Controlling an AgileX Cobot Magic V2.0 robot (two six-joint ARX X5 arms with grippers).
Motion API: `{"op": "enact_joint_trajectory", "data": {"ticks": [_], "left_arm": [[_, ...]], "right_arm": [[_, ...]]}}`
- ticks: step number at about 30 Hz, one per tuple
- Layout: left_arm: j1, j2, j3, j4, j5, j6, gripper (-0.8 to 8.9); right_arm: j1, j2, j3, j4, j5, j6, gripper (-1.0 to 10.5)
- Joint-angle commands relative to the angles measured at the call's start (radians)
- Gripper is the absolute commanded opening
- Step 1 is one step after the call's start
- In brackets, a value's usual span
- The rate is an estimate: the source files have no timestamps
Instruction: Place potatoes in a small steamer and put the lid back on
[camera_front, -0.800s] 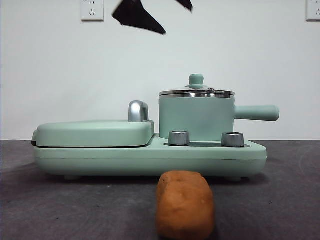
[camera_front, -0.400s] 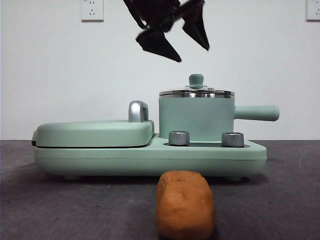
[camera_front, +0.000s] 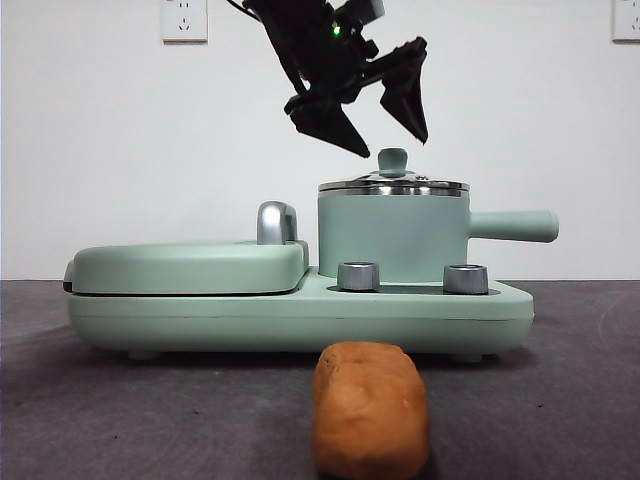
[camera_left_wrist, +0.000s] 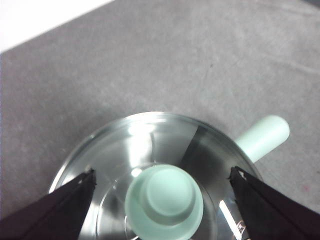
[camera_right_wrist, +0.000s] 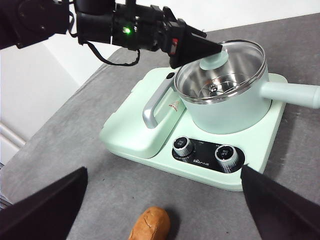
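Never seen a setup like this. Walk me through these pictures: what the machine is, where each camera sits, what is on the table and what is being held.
This is a robot with two arms at a table, each ending in a two-jawed black pincer. One picture looks level across the table; the other two come from cameras on the arms' wrists.

On the grey table sits a mint-green cooker with a closed griddle and two knobs. On it stands the pot with a side handle, with the glass lid on it. A small bread roll lies on the table in front.

The left pincer hangs open just above the lid's green knob, jaws to either side, not touching. The right pincer waits open above the table. Nothing is held.
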Motion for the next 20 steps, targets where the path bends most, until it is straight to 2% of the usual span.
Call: {"op": "enact_joint_trajectory", "data": {"ticks": [1,13,20], "left_arm": [[-0.009,0.033,0.035,0.007,-0.003,0.006,4.36],[-0.01,0.055,0.035,-0.012,-0.003,0.007,4.21],[-0.01,0.056,0.035,-0.007,-0.003,0.014,3.04]], "right_arm": [[0.0,0.006,0.014,0.005,-0.003,-0.01,4.9],[0.0,0.006,0.014,0.006,-0.003,-0.01,4.9],[0.0,0.006,0.014,0.006,-0.002,-0.01,4.9]]}}
